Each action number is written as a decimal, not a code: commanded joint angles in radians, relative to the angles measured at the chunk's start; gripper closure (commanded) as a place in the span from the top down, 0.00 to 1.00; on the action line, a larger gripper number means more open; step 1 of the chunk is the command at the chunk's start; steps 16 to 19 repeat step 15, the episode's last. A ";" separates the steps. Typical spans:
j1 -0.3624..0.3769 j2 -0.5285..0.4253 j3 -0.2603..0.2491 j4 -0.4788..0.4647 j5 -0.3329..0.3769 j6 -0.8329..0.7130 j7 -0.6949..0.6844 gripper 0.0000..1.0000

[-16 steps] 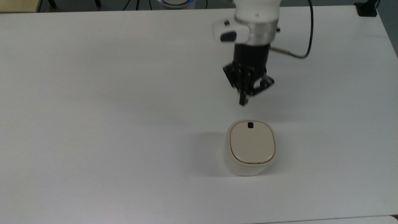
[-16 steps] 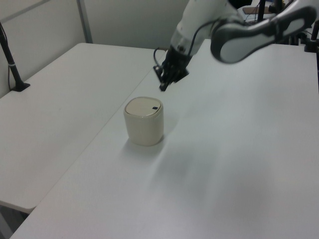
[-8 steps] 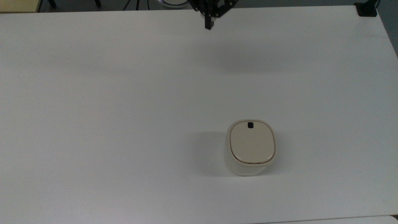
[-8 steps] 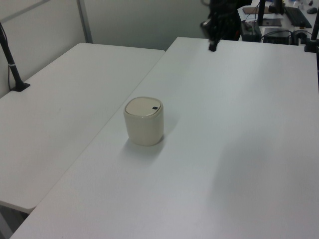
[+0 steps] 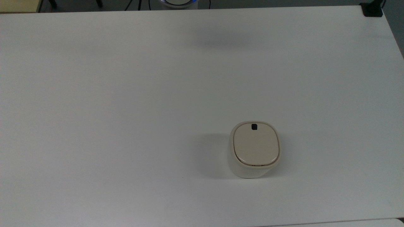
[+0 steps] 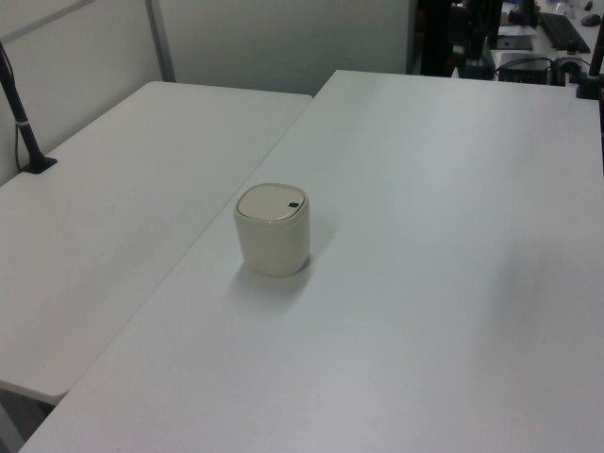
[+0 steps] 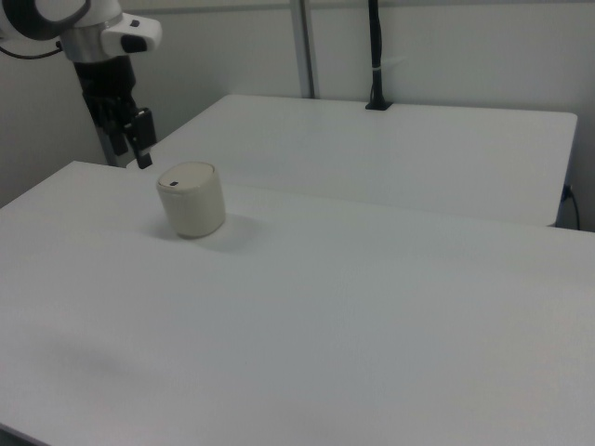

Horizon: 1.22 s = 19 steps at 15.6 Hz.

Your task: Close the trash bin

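Gripper (image 7: 141, 147) fingers partly open, empty, raised above the table (image 7: 372, 307). Bin (image 7: 192, 199), lid flat down, sits just to the right view's right, apart.

A wide white table (image 5: 126, 94) spreads across the top view, its surface plain and matte. In the left view a second white table (image 6: 123, 179) stands edge to edge with it on the left view's left — a thin seam runs between the two tops. A black post (image 6: 21, 118) rises from a clamp at that second table's far left edge. In the right view the same black post (image 7: 376, 56) stands at the far edge of the rear table, against a pale partition wall (image 7: 446, 56) — a grey upright (image 7: 303, 46) just beside it.
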 commanded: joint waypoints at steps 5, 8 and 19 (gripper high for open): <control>-0.027 0.058 0.013 0.022 -0.060 0.057 -0.256 1.00; -0.024 0.091 0.003 0.052 -0.062 0.059 -0.250 1.00; -0.020 0.086 0.002 0.053 -0.060 0.056 -0.250 1.00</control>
